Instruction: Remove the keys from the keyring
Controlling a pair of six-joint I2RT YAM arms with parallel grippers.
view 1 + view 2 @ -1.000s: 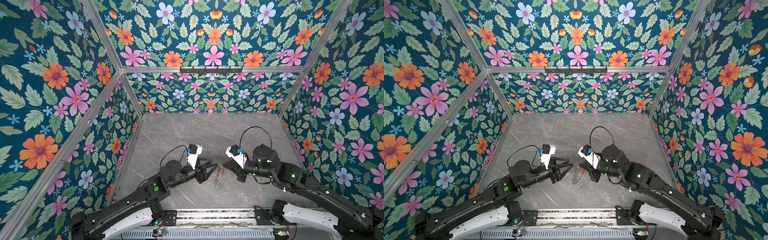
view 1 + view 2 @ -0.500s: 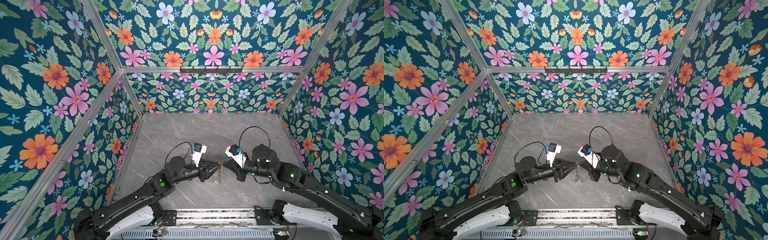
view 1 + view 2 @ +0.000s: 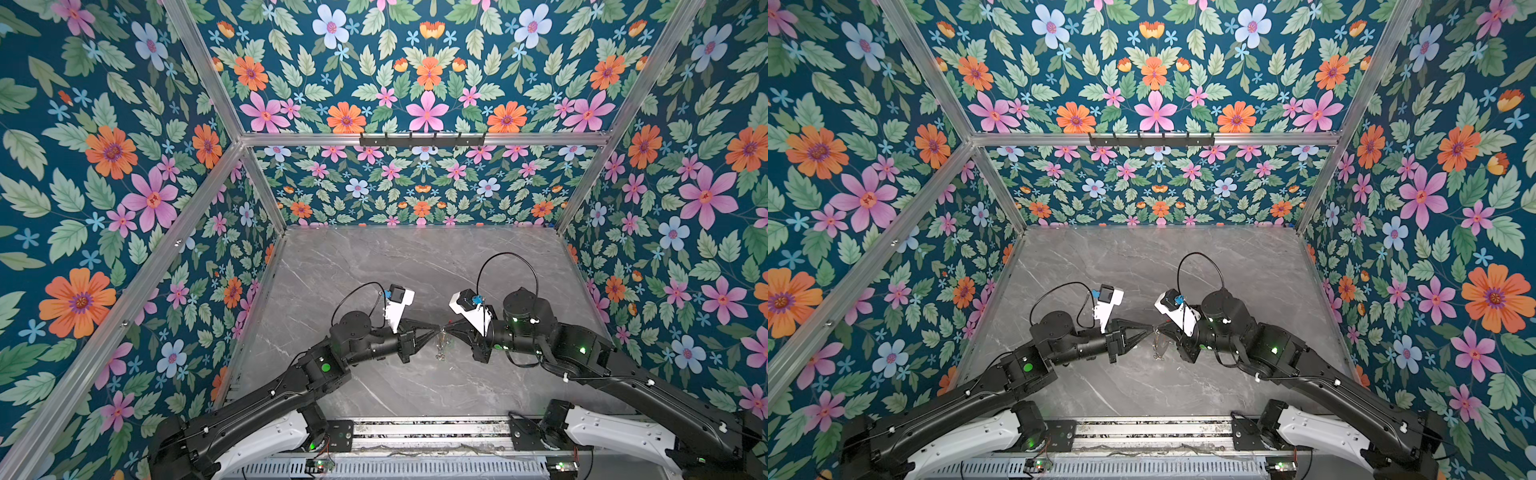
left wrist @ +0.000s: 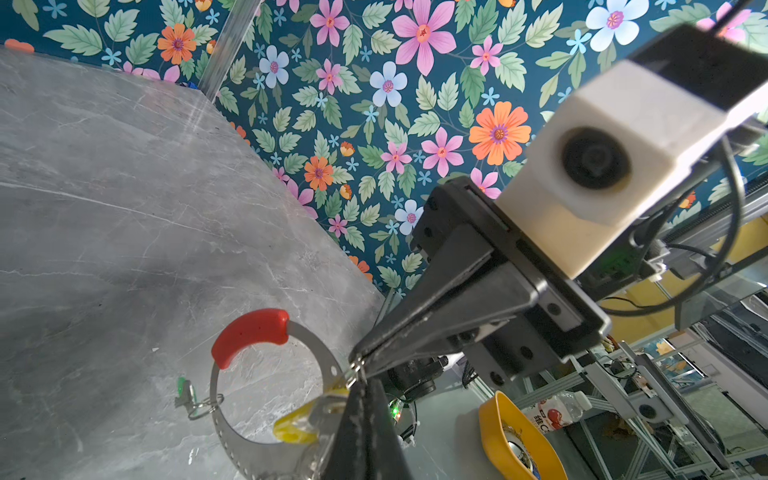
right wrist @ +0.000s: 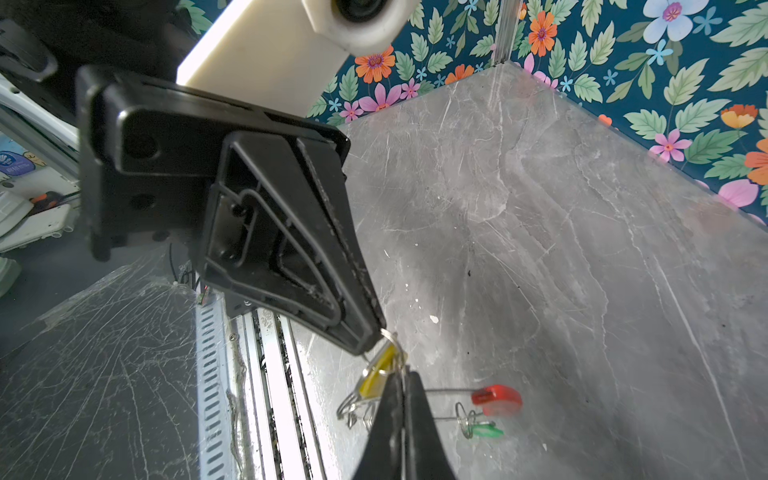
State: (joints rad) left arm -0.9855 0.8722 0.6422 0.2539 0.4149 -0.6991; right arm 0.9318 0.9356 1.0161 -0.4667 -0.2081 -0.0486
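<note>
The keyring (image 4: 311, 343) hangs in the lower middle of both top views, held in the air between the two arms' tips. As far as we can judge, it is clear of the grey table (image 3: 374, 270). In the left wrist view its red sleeve (image 4: 249, 334) caps one arc. The green key (image 4: 181, 386) dangles from the band on its own small ring, and the yellow key (image 4: 295, 428) lies against the band beside the fingertips. Neither key is off yet.

The right gripper (image 5: 401, 374) is fully closed on the keyring where the yellow key hangs, though its own fingers hide the exact pinch. What is new is the left gripper (image 5: 376, 338). A second ago it stood wide open to the left of the hanging keyring, and half a second ago it was nearer and half closed. Now its jaws are pressed together on the yellow key's split ring (image 5: 390, 337), just beside the right gripper's tips.

So we read the reach as finished and the grasp as made. Hoop and ring are each held by a separate arm, which working the ring off requires. How the split ring threads the band is too small for us to tell. The thin ring could slip from the tips.
</note>
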